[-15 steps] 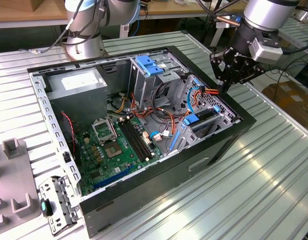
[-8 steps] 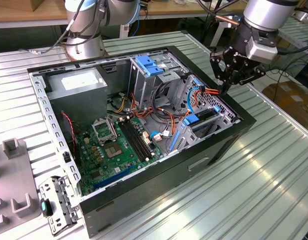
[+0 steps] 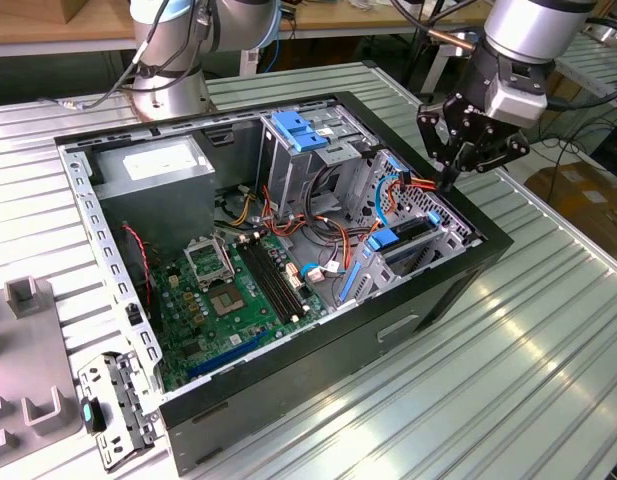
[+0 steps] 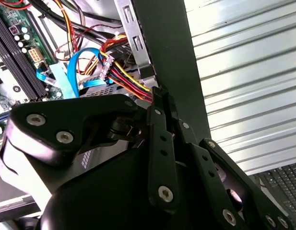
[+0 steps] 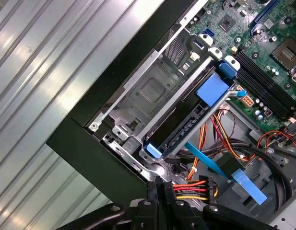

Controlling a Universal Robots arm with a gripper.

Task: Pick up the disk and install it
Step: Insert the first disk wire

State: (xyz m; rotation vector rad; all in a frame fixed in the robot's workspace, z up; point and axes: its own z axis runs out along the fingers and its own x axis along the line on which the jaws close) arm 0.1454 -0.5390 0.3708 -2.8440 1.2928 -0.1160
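Your arm leans down over the case (image 3: pixel 428 300) edge, pincer (image 3: pixel 449 180) clenched on a cable connector, tips right beside the power cables (image 5: pixel 191 189). The disk (image 5: pixel 186 125) sits in its bay, near and below the tips.

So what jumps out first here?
The open computer case on the ribbed metal table, with its green motherboard exposed. The black gripper hangs over the case's corner at the exterior view's right, by red and yellow wires. Close by, the blue-railed disk sits in the drive cage.
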